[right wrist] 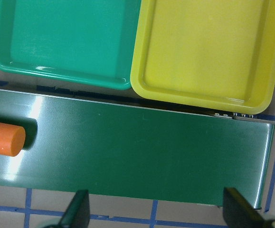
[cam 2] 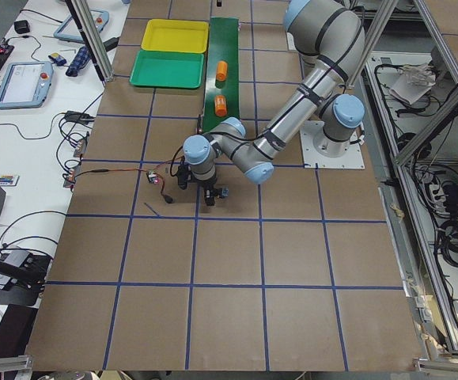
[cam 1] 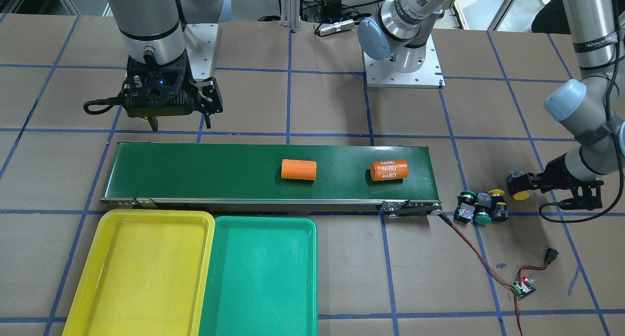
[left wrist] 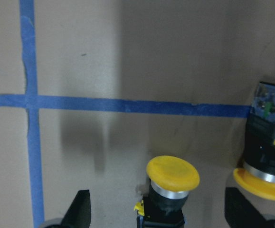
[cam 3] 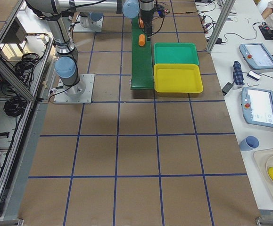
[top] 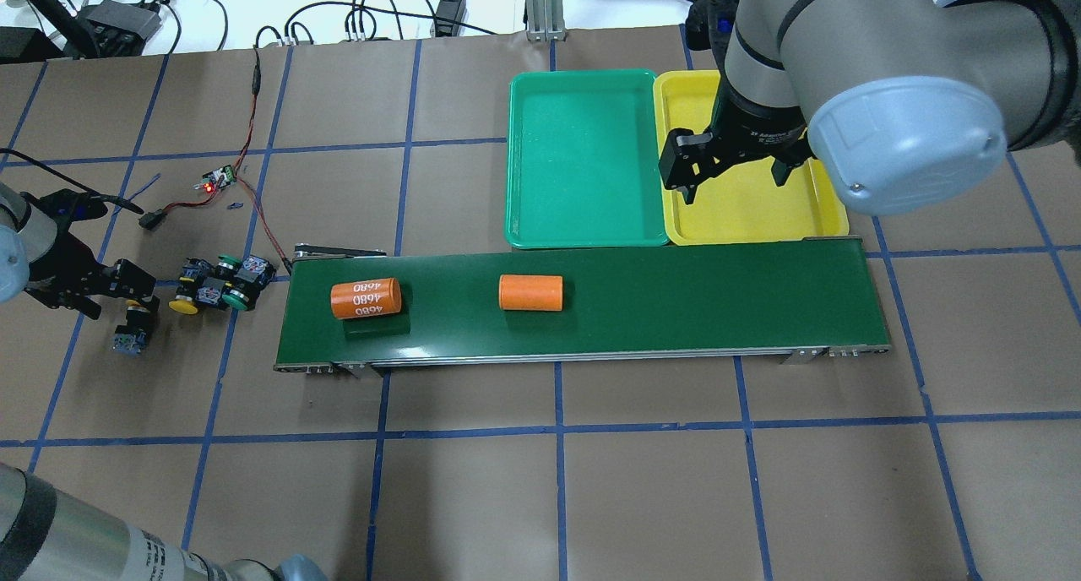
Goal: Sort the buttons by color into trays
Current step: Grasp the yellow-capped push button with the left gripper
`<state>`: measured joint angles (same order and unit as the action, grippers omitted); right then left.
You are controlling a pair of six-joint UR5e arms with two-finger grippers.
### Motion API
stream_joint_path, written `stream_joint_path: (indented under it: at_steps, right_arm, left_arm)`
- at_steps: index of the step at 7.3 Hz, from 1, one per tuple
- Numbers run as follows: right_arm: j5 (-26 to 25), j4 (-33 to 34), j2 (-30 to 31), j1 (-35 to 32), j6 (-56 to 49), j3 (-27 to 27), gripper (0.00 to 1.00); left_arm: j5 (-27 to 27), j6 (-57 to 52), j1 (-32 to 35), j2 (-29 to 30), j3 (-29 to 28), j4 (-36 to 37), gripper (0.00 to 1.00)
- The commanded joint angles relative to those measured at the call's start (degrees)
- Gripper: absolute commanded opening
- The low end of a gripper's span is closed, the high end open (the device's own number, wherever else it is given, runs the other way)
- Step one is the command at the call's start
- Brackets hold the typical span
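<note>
Two green buttons (cam 1: 482, 218) and one yellow button (cam 1: 497, 193) lie bunched on the table off the conveyor's end. A second yellow button (cam 1: 520, 195) lies apart from them. My left gripper (cam 1: 526, 182) is low over it and open. In the left wrist view that button (left wrist: 173, 173) sits between the spread fingers (left wrist: 80, 209), with the other yellow button (left wrist: 265, 180) at the right. My right gripper (cam 1: 180, 123) is open and empty, above the belt's other end. The yellow tray (cam 1: 141, 272) and green tray (cam 1: 259, 277) lie empty side by side.
A long dark-green conveyor belt (cam 1: 195, 170) carries a plain orange cylinder (cam 1: 299, 169) and one marked "4680" (cam 1: 388, 170). A small circuit board (cam 1: 523, 287) with red-black wires lies near the buttons.
</note>
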<state>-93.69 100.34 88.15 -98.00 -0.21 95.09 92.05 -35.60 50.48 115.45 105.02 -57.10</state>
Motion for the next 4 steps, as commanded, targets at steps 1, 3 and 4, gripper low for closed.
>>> stream_joint_path:
  at_steps: [1,3,4]
  right_arm:
    - [0.00,-0.06,0.00,0.00,0.03,0.01,1.00]
    - [0.00,-0.06,0.00,0.00,0.03,0.01,1.00]
    - [0.00,-0.06,0.00,0.00,0.03,0.01,1.00]
  left_arm:
    - [0.23,-0.17,0.06,-0.05,0.09,-0.56,0.00]
    - [0.15,-0.26,0.06,-0.48,0.18,-1.43,0.00]
    - [0.06,-1.04,0.67,-1.71,-0.34,-2.57,0.00]
